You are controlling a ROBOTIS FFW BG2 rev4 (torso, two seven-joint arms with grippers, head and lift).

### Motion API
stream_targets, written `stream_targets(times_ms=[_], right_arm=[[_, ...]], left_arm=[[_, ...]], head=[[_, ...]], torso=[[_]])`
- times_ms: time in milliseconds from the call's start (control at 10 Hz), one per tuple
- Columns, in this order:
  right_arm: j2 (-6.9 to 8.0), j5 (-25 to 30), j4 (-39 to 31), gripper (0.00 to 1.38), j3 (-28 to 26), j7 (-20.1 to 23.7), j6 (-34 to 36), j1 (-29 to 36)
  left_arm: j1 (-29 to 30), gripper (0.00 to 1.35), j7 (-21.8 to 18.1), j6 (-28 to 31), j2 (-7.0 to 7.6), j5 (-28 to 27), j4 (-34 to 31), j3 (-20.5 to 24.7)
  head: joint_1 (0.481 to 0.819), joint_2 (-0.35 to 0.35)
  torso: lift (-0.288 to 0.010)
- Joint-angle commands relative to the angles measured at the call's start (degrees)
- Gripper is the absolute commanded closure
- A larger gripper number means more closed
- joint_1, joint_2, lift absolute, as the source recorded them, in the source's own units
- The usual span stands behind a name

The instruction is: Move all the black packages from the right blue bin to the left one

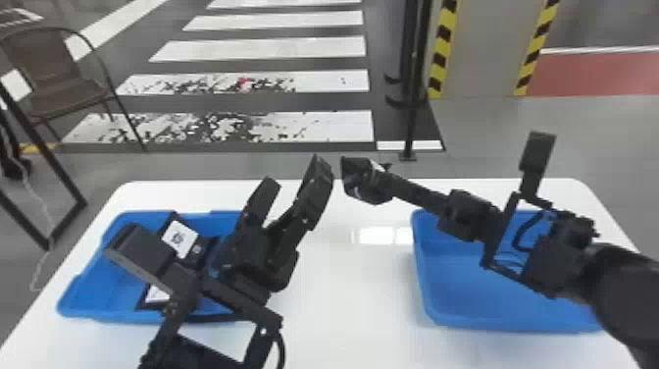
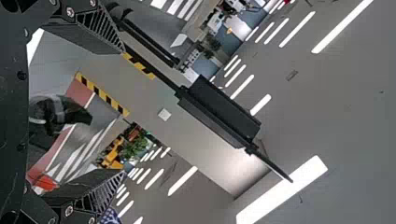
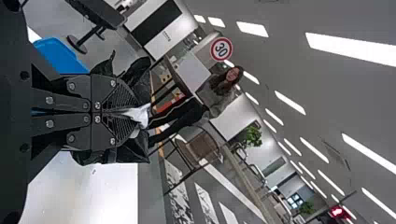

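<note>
- The right end effector (image 1: 387, 180) is pressed together on a black package (image 1: 355, 189), above the far side of the white counter (image 1: 343, 304) and between the two bins.
- In the right wrist view, the package sticks out on both sides of the fingers (image 3: 119, 98), with a whitish patch at their tips (crumpled, by the look of it).
- The left end effector (image 1: 296, 179) is spread, with a wide gap between its fingers and nothing pinched there; it is near the held package, on its left.
- The left wrist view shows those fingers (image 2: 95, 30) well apart too.
- The left blue bin (image 1: 81, 306) sits partly behind the left arm; dark packaging with white labels (image 1: 177, 239) lies in it (one package or more, I cannot tell, as the arm hides part).
- The right blue bin (image 1: 490, 316) sits on the counter's right side, under the right arm.
- Beyond the counter, white stripes (image 1: 282, 49) cross the dark floor, with a brown chair (image 1: 63, 88) on the left.
- Farther right stand a black post (image 1: 413, 118) and a pale pillar (image 1: 490, 54) edged in yellow and black.
</note>
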Motion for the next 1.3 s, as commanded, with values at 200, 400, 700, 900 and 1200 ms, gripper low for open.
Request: stream_targets(times_ms=[200, 400, 700, 900, 1200], right_arm=[[-0.18, -2.61, 0.02, 1.18, 4.24, -0.08, -0.27, -0.83], [-0.18, -2.95, -0.69, 1.18, 5.27, -0.08, -0.27, -0.97], [-0.44, -4.09, -0.69, 1.18, 8.47, -0.08, -0.27, -1.11], [-0.53, -4.55, -0.55, 1.18, 9.16, -0.08, -0.27, -1.11], [-0.62, -4.89, -0.83, 1.18, 9.16, -0.08, -0.83, -1.54]], left_arm=[[-0.06, 0.14, 0.03, 7.87, -0.35, -3.18, 0.64, 0.92], [0.08, 0.14, 0.03, 6.60, -0.35, -4.56, 0.92, 1.38], [0.08, 0.14, 0.03, 5.06, -0.35, -5.47, 0.92, 1.38], [0.22, 0.19, 0.03, 4.21, -0.43, -6.16, 0.92, 1.60], [0.36, 0.82, 0.03, 5.06, -0.52, -5.58, 0.92, 1.83]], head=[[0.666, 0.105], [0.677, 0.113], [0.676, 0.139], [0.683, 0.167], [0.684, 0.178]], torso=[[-0.154], [-0.154], [-0.154], [-0.154], [-0.154]])
